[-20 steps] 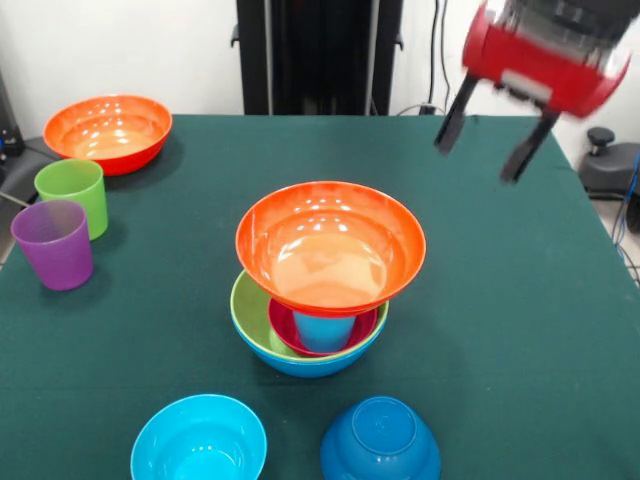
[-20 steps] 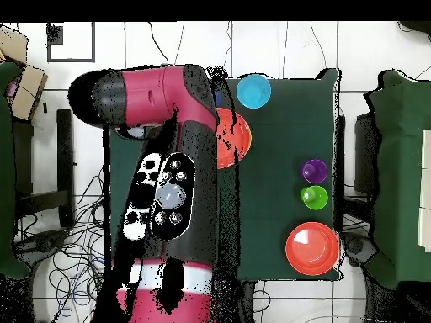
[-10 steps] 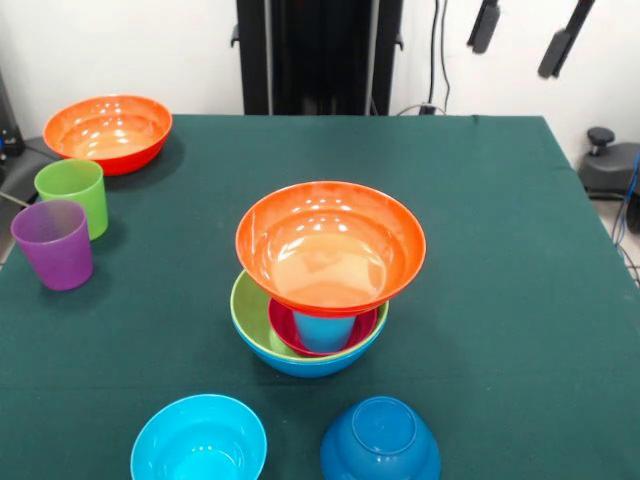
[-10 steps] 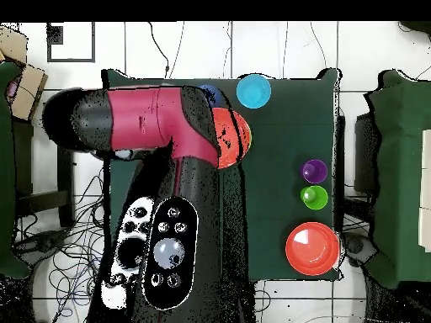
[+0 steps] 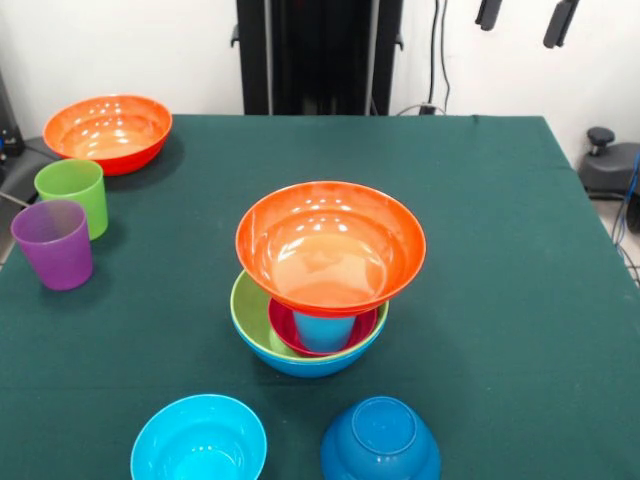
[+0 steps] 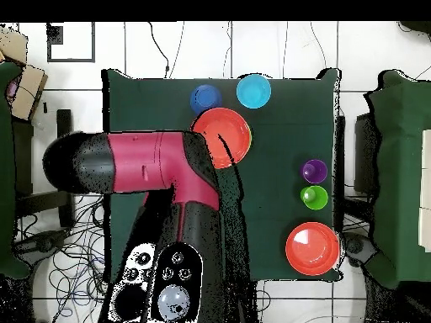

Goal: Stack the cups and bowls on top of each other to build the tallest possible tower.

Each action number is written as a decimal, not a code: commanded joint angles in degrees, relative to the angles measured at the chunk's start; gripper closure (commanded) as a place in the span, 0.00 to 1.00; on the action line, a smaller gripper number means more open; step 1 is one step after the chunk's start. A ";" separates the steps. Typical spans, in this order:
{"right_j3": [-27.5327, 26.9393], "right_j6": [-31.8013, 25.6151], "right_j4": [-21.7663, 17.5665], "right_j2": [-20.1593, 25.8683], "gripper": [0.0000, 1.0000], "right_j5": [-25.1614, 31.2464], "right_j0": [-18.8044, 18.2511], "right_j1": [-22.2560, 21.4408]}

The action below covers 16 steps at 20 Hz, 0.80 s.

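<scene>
Gripper (image 5: 523, 18) at top right, fingers apart, empty. Tower (image 5: 318, 285) mid-frame, glossy orange plastic bowl (image 5: 330, 245) perched on light blue cup (image 5: 323, 330): light, slick, tippy. Grip purple plastic tumbler (image 5: 53, 243), left edge, across its rim.

Arm (image 6: 143, 164): thick rounded casing in magenta-red, capped at one end by a black rounded joint; a black segment joins the red shell lower down. Control panel (image 6: 172, 286) on the black link — an oblong black face carrying one large pale grey round button ringed by smaller round buttons; a white oblong plate with dark openings sits just beside it. End effector (image 5: 523, 18): two slim black fingers (image 5: 559, 24), flat and straight — visible only at their tips.
</scene>
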 commanded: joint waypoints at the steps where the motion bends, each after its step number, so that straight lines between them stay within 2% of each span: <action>1: 9.11 -6.12 -1.38 8.01 0.00 -4.55 -2.21 2.20; 5: 7.07 -5.51 -0.89 9.20 0.00 -3.53 -2.90 3.45; 8: 10.38 -5.77 0.16 11.05 0.00 -6.31 -3.71 1.92; 10: 13.54 -6.85 0.76 12.21 0.00 -6.75 -4.09 -0.47; 11: 15.38 -7.90 1.68 12.72 0.00 -5.16 -4.56 -2.13; 14: 21.40 -12.45 4.09 14.47 0.00 -2.68 -7.42 -7.70; 16: 25.21 -15.67 4.75 15.80 0.00 -3.12 -9.93 -10.69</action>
